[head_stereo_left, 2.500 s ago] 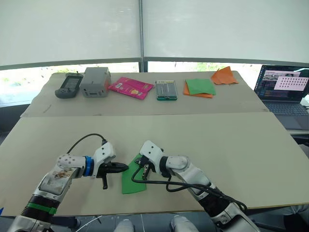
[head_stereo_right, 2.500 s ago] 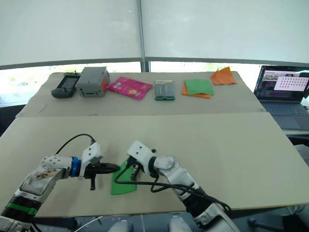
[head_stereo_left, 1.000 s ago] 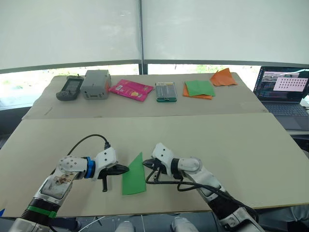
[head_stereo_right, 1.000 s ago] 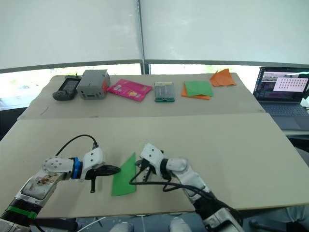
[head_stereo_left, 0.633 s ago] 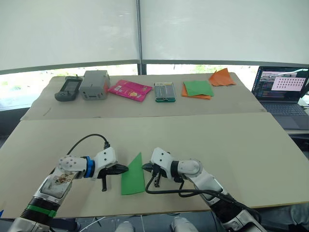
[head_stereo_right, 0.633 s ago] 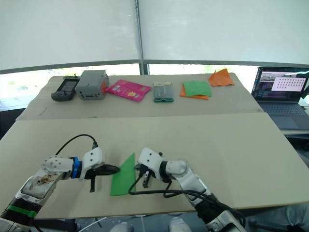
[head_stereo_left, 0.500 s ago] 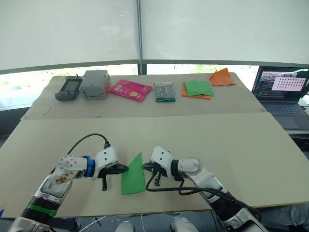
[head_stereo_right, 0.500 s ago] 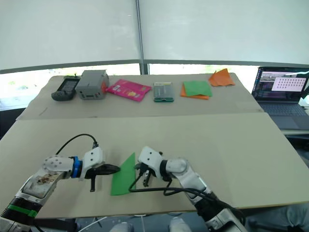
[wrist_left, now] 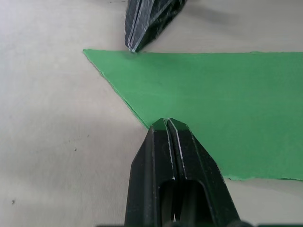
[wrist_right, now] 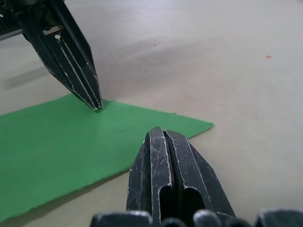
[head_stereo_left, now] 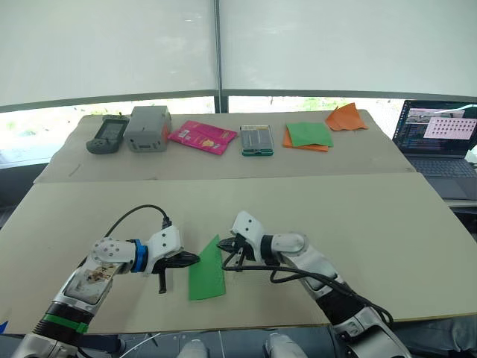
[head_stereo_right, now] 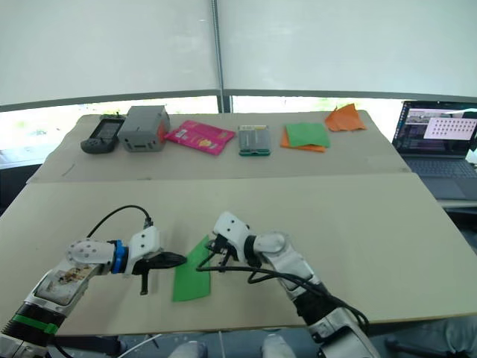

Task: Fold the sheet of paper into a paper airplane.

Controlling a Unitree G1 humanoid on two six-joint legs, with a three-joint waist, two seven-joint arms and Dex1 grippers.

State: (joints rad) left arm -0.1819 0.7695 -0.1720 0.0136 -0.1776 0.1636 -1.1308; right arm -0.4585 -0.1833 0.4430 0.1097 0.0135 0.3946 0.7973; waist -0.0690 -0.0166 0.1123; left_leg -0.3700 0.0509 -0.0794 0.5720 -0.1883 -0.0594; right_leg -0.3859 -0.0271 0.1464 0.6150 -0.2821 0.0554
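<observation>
One flat green folded sheet of paper (head_stereo_left: 206, 270), pointed far end.

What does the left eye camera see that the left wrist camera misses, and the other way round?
The left eye view takes in the far table: laptop, grey box, pink packet, crumpled orange paper. The left wrist view, close up, reveals the left gripper shut, tips on the sheet of paper at its slanted edge. Both share the sheet and the right gripper.
</observation>
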